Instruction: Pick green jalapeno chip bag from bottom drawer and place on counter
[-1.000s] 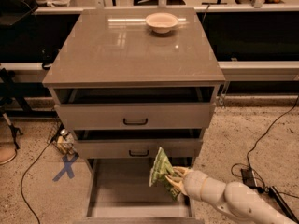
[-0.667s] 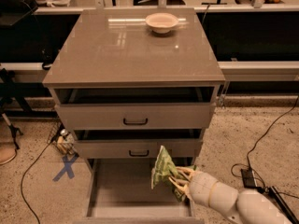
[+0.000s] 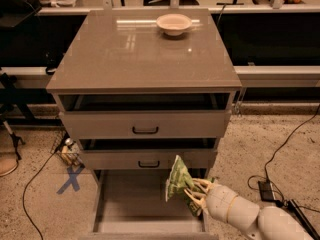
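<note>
Pale bowl (image 3: 174,23) at back, blue tape X (image 3: 70,179) on speckled floor (image 3: 260,134) left, black power brick (image 3: 264,190) right of the low pincer (image 3: 192,192).

The robot's single arm (image 3: 250,216) enters from the lower right corner of the camera view, its pale, rounded segments lying low and nearly level, pointing left and slightly upward. The bulbous wrist (image 3: 222,203) narrows toward the gripper (image 3: 193,191), which sits above the right side of the open bottom drawer (image 3: 127,201), near its right wall. Its thin, light fingers (image 3: 199,184) reach leftward and are closed around the lower right edge of the green jalapeno chip bag (image 3: 176,180), which stands upright from the grip, lifted off the drawer floor.
</note>
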